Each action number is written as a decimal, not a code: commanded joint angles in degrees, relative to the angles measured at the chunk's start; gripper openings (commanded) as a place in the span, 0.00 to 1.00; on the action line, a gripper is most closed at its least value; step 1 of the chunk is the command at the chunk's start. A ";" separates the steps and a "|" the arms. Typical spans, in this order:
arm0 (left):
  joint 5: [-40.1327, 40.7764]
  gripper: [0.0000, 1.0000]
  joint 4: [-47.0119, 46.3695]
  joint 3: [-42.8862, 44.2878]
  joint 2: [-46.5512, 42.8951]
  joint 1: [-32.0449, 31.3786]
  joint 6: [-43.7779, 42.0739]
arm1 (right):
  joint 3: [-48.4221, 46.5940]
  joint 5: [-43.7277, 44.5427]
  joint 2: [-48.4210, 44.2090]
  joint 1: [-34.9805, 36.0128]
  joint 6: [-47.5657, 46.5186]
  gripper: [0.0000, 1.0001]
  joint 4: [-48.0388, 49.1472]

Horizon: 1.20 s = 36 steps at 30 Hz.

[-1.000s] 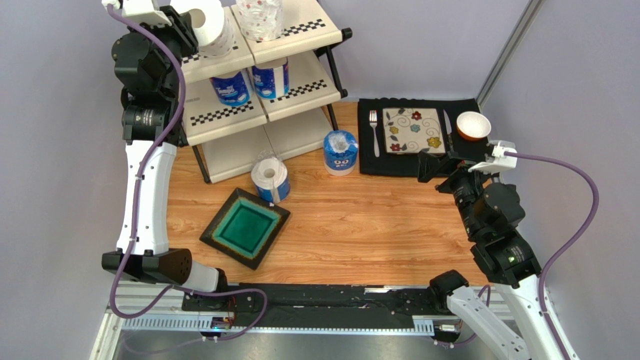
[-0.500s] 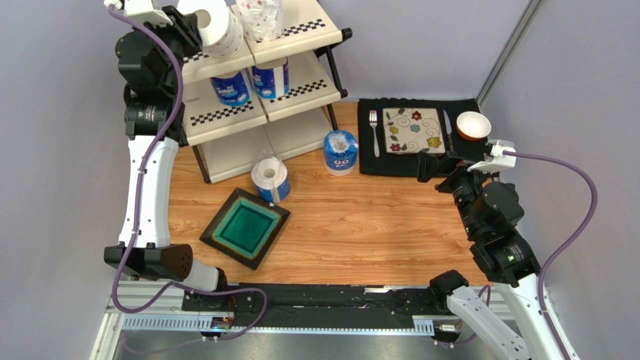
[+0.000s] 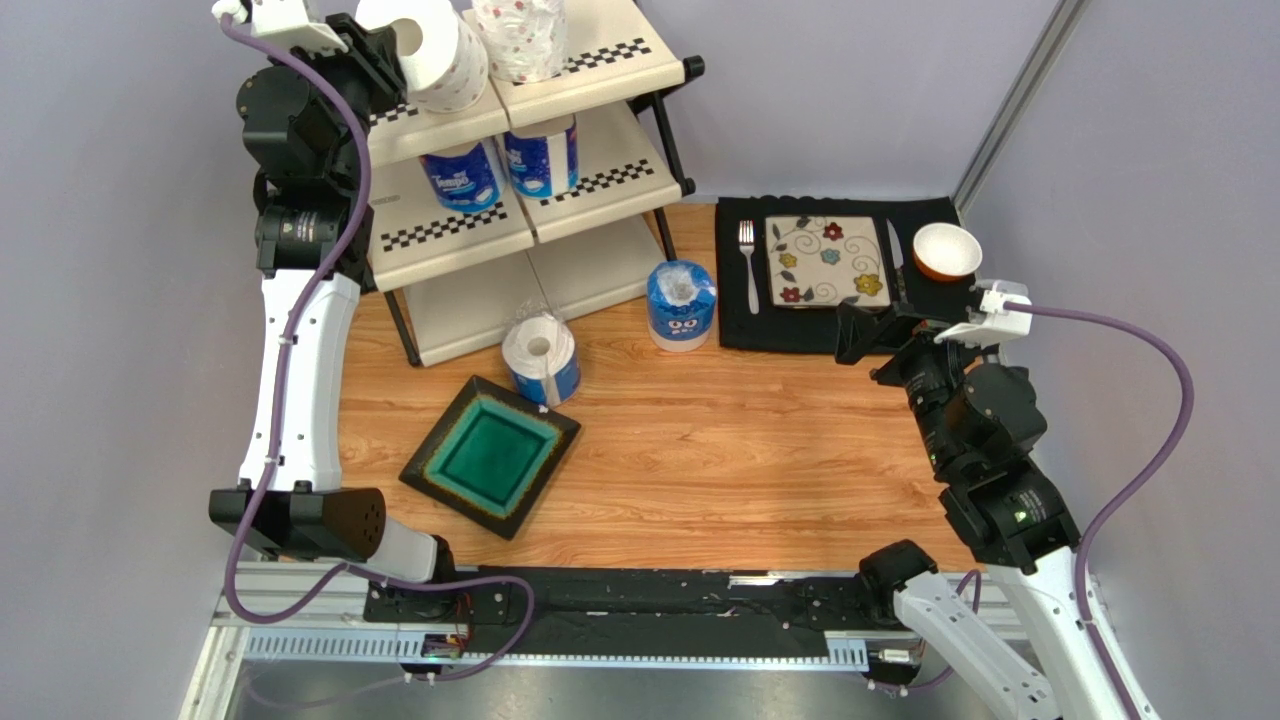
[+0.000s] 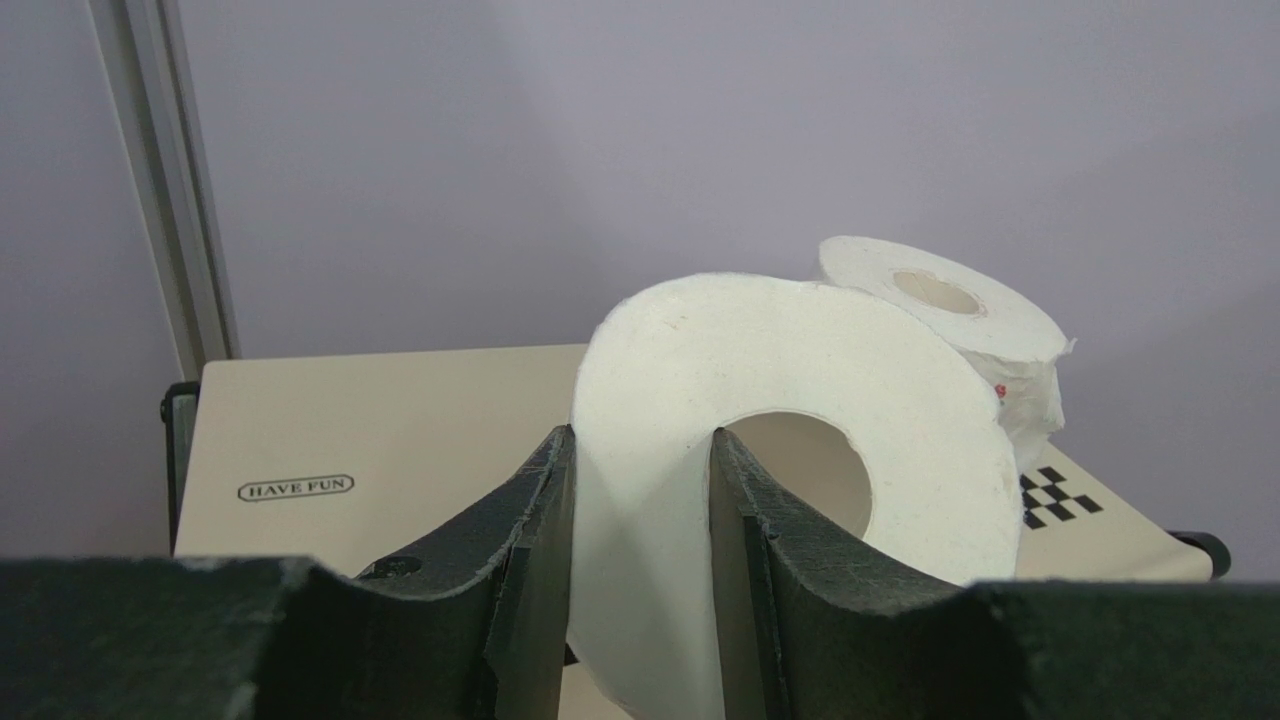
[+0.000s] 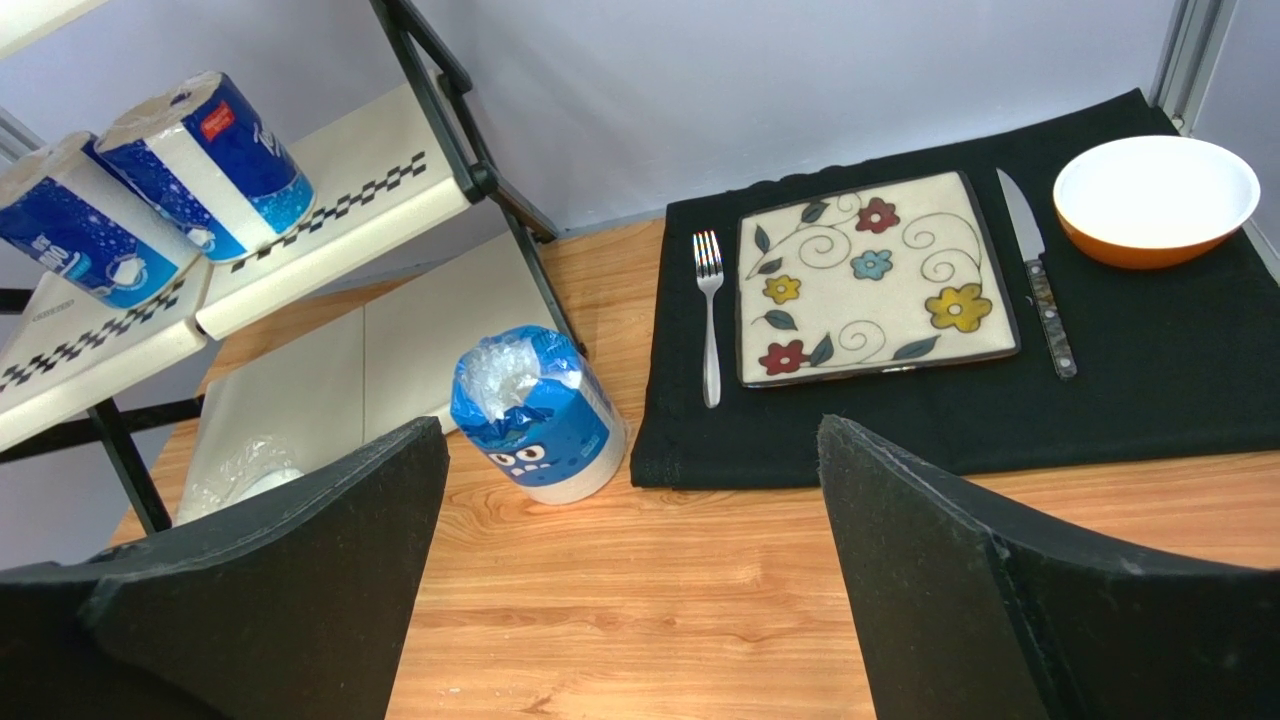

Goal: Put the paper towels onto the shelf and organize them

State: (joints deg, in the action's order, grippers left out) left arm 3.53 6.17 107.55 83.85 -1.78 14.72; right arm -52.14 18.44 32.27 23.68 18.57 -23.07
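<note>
**Bare roll held at the shelf's top tier**

The left end effector (image 4: 639, 450) is clamped tight on the wall of an unwrapped paper towel roll (image 4: 796, 375). The roll's core points sideways at the top tier of the shelf (image 4: 391, 428), just beside an upright patterned roll (image 4: 939, 300). The right end effector (image 5: 631, 435) hangs wide open and empty above the tabletop (image 5: 676, 600), near a blue-wrapped roll (image 5: 538, 413).
</note>
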 commanded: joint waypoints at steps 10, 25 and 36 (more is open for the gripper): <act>2.18 0.37 -4.42 0.21 0.70 0.38 0.13 | 0.37 0.72 0.33 -0.04 -0.99 0.98 1.54; 1.22 0.68 -7.84 -1.28 2.28 0.38 2.94 | 0.37 0.99 0.86 -0.04 -1.78 0.98 1.54; -0.71 0.74 -10.04 -1.55 1.14 0.38 4.96 | 0.29 0.11 1.57 -0.04 -1.52 0.98 1.71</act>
State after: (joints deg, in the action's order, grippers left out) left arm 4.49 -0.56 105.56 86.28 -1.78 17.56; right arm -51.68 18.94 33.80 23.68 17.72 -23.11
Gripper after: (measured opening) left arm 0.727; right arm 0.978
